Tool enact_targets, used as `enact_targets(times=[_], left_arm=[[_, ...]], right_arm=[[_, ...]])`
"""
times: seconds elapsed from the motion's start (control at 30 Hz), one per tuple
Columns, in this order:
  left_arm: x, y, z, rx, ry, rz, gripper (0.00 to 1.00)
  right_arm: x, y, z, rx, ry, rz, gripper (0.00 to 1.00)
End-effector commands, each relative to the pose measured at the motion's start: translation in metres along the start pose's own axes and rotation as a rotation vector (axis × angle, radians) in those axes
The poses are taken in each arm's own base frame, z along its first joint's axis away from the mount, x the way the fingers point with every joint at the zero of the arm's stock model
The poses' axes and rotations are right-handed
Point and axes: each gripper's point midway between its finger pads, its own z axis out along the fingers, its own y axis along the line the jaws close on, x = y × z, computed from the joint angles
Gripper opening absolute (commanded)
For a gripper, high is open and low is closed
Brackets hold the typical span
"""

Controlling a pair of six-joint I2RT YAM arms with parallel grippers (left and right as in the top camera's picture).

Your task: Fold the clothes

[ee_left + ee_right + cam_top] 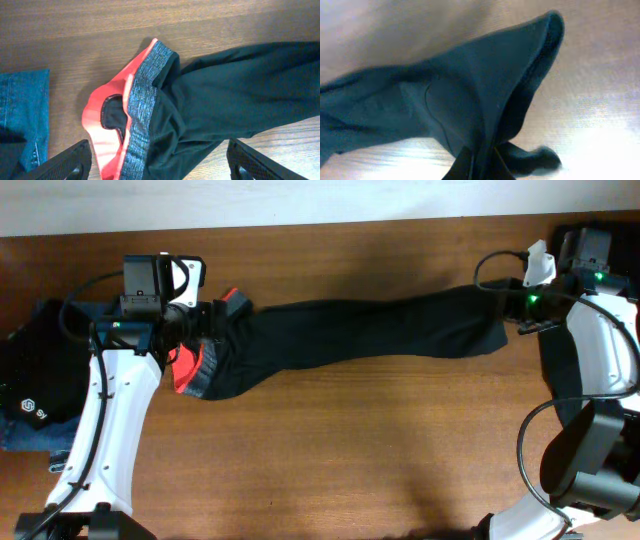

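My right gripper [479,162] is pinched closed on the leg end of the long black soft trousers [370,330], which lie stretched across the brown wooden table [350,460]. My left gripper [160,160] hangs spread wide over their red-orange and grey waistband [135,115], near the blue denim jeans [22,115].

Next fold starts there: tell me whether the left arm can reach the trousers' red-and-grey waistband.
Likely yes: the left end effector hangs open over the waistband of the trousers, nothing between them.

White arms [110,420], black cables [530,442], green LED [533,301].
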Motion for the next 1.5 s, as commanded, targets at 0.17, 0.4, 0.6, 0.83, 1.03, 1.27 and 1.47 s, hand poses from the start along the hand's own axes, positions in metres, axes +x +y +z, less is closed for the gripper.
enact_targets(times=[0.17,0.4,0.6,0.83,1.03,1.27,1.47], left_arm=[[0.0,-0.001,0.001,0.004,0.002,0.012,0.87],[0.007,0.0,0.011,0.007,0.038,0.01,0.93],[0.022,0.001,0.047,0.012,0.116,0.003,0.94],[0.028,0.005,0.101,0.015,0.137,0.001,0.94],[0.04,-0.004,0.138,0.08,0.16,-0.006,0.93],[0.05,-0.018,0.122,0.155,0.234,-0.03,0.0],[0.062,-0.017,0.029,0.113,0.361,-0.042,0.0]], right_arm=[[0.028,-0.033,0.001,0.193,0.117,0.0,0.26],[0.027,-0.036,0.001,0.211,0.114,-0.002,0.26],[0.027,-0.036,0.001,0.21,0.115,-0.001,0.26],[0.027,-0.035,0.001,0.207,0.115,-0.001,0.27],[0.028,-0.035,0.001,0.207,0.118,0.0,0.26],[0.028,-0.035,0.001,0.207,0.118,0.0,0.21],[0.027,-0.036,0.002,0.207,0.117,-0.001,0.21]])
